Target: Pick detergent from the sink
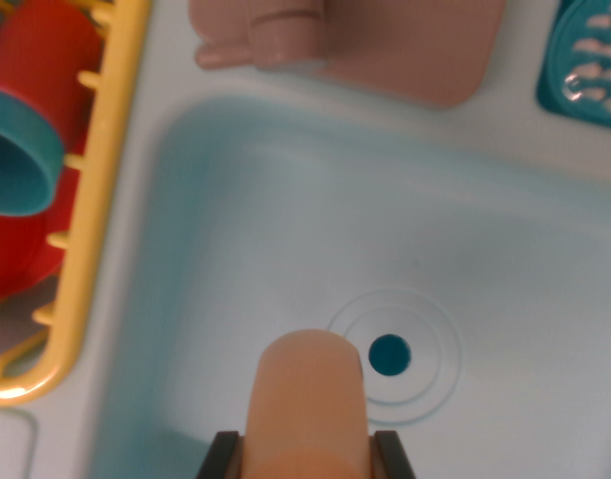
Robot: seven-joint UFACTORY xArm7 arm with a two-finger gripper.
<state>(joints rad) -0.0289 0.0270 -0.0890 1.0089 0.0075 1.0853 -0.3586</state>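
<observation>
Over the sink (pixel 186 200), detergent (pixel 305 409) held
Gripper (pixel 307 454) fingers pinch the bottle's sides, beside the drain (pixel 389 354).

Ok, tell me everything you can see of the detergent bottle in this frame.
The detergent bottle is a peach-orange, smooth, plastic-looking piece with a rounded end, blurred because it is close to the camera. It rises from the bottom edge of the wrist view, between the two dark fingers of the end effector, which flank it. Behind it lies the pale sink basin and drain.
</observation>
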